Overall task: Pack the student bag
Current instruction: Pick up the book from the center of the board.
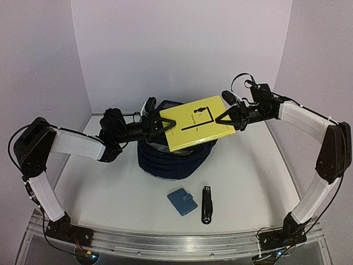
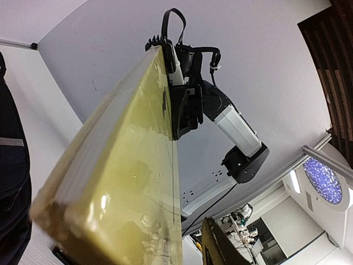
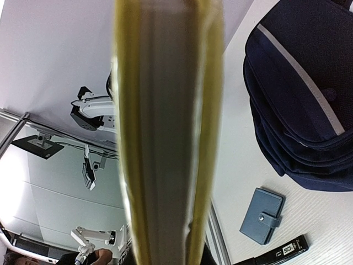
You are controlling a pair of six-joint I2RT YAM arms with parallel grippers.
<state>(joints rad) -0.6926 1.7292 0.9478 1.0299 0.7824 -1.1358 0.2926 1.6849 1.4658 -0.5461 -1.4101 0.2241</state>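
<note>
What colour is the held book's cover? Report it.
The book is yellow with black markings; clearest in the top external view.

The book point(image 1: 197, 122) has a glossy yellow cover with matt paper page edges. The backpack point(image 1: 171, 161) is matt navy cloth. The table point(image 1: 248, 187) is smooth white, its near-edge rail point(image 1: 165, 243) bare metal.

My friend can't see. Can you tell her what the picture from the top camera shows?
A yellow book hangs over a dark blue bag, the right gripper pinching one edge and the left gripper at the opposite corner. A blue wallet and a black stick lie on the white table nearer the arms' bases.
</note>
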